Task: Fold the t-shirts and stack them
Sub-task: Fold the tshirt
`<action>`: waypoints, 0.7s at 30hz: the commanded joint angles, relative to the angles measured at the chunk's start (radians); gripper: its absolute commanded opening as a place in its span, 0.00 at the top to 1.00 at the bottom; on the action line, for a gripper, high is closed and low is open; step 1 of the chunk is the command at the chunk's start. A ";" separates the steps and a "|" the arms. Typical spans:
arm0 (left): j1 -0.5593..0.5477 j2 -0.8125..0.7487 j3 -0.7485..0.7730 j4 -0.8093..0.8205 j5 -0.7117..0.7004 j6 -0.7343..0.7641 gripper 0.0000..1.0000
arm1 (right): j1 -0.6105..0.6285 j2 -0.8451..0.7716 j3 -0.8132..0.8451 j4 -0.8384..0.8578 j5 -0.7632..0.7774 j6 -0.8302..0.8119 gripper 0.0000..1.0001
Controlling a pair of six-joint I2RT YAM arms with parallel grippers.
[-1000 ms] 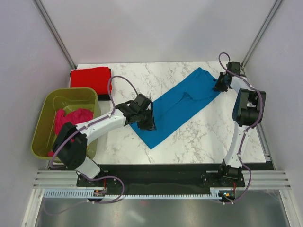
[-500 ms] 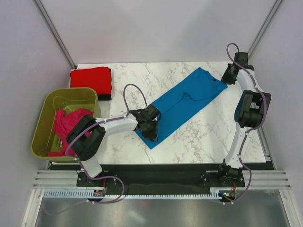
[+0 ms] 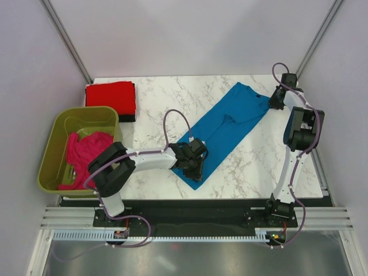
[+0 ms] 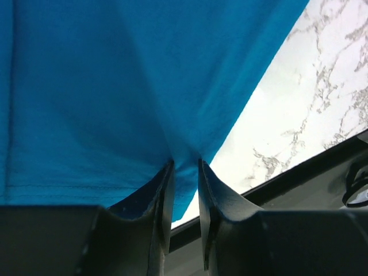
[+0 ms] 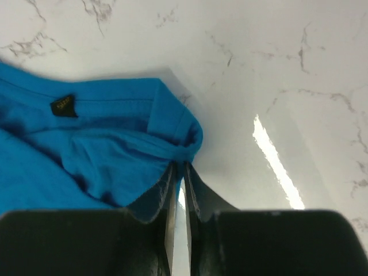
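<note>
The bright blue t-shirt (image 3: 227, 126) lies stretched in a long diagonal strip across the marble table (image 3: 167, 100), from front centre to back right. My left gripper (image 3: 198, 167) is part open on its hem corner near the front edge, seen in the left wrist view (image 4: 185, 163) with blue cloth (image 4: 103, 86) pinched between the fingers. My right gripper (image 3: 275, 103) is shut on the collar end (image 5: 183, 150) at the back right. A red t-shirt (image 3: 110, 97) lies folded at the back left. A magenta-pink t-shirt (image 3: 83, 150) lies crumpled in the tub.
An olive-green plastic tub (image 3: 68, 123) stands off the table's left side. The table's front edge and a dark rail (image 4: 322, 167) lie close to the left gripper. White walls and frame posts (image 3: 69, 43) enclose the back.
My left gripper has moved right and toward the front with the hem corner, pulling the blue strip longer. My right gripper rose to the back corner, then came back slightly, still holding the collar.
</note>
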 commanded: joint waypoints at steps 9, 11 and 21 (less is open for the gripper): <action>-0.122 0.059 0.122 -0.017 0.036 -0.119 0.69 | -0.006 0.197 0.204 0.129 -0.035 0.007 0.85; -0.136 0.076 0.151 -0.017 0.047 -0.121 0.69 | -0.006 0.230 0.257 0.149 -0.107 0.013 0.85; -0.044 0.025 0.335 -0.155 0.041 -0.003 0.67 | -0.012 0.093 0.302 0.039 -0.089 0.047 0.72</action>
